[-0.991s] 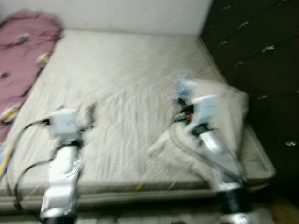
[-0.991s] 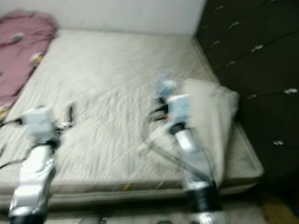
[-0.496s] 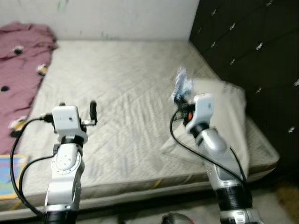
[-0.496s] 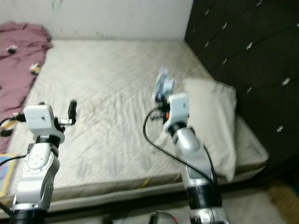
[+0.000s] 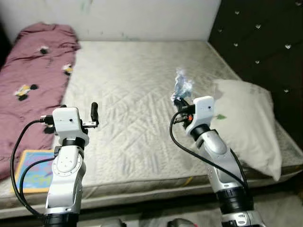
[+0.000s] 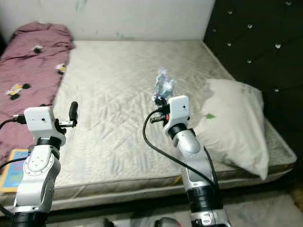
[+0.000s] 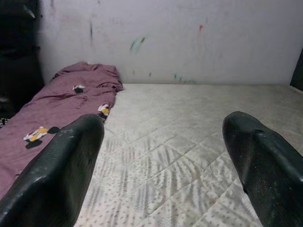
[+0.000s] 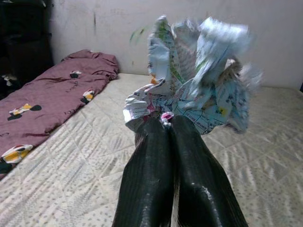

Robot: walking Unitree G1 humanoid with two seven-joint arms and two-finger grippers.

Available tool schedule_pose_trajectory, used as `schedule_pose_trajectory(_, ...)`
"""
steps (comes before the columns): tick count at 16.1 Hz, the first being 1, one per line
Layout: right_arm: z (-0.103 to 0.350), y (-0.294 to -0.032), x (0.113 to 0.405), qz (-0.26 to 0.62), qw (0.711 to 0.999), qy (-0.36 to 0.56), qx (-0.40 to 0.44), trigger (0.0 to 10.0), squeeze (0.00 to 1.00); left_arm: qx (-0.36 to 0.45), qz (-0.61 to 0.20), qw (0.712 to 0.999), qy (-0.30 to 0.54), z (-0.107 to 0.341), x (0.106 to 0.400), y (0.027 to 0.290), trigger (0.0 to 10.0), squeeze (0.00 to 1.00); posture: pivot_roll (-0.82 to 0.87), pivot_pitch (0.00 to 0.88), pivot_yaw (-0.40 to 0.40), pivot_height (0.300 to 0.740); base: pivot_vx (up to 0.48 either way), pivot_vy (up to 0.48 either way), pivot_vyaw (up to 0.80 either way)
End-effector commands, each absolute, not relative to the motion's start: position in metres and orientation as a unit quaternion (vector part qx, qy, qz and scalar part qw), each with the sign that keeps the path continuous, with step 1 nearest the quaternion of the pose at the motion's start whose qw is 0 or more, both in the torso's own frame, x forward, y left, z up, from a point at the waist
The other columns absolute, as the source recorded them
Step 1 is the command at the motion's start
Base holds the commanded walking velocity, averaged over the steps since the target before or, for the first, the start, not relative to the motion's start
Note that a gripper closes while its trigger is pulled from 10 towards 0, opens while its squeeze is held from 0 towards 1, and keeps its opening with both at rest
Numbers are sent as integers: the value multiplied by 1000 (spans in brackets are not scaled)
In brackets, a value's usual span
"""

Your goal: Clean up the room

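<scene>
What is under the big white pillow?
The pillow lies on the bare mattress, by the dark headboard. Anything tucked beneath it is hidden by the pillow itself.

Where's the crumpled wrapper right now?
The crumpled wrapper is pinched in the right hand, held above the mattress just left of the pillow.

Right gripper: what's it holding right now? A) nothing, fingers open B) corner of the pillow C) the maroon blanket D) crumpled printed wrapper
D. The right gripper has its fingers pressed together on a crumpled printed wrapper, held up above the mattress; the pillow lies apart on the bed's right.
</scene>
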State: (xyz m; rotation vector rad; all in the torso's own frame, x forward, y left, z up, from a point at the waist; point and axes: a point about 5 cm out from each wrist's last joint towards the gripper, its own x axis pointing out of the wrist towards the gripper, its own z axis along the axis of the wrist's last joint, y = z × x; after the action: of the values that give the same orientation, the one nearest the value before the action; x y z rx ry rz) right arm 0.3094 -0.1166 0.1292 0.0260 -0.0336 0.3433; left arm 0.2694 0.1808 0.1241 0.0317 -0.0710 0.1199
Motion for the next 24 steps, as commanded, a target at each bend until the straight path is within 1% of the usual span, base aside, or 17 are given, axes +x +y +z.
schedule_pose_trajectory(1, 131, -128, 310, 156, 988, -19, 7, 10000, 0, 11, 44, 998, -37, 126, 271, 172, 10000, 0, -29, 0, -17, 740, 0, 480, 0)
schedule_pose_trajectory(17, 132, -126, 311, 160, 987, -25, 7, 10000, 0, 8, 40, 998, -38, 126, 271, 170, 10000, 0, -32, 0, -19, 740, 0, 480, 0)
schedule_pose_trajectory(20, 133, -124, 312, 166, 986, -31, -9, 10000, 0, 9, 39, 998, -39, 127, 272, 170, 10000, 0, -30, 0, -21, 740, 0, 480, 0)
schedule_pose_trajectory(22, 134, -124, 312, 167, 985, -33, -14, 10000, 0, 12, 32, 998, -53, 129, 272, 169, 10000, 0, -29, 0, -23, 740, 0, 478, 684)
schedule_pose_trajectory(24, 134, -124, 312, 168, 985, -34, -15, 10000, 0, 18, 33, 998, -53, 130, 271, 169, 10000, 0, -28, 0, -24, 740, 0, 0, 800)
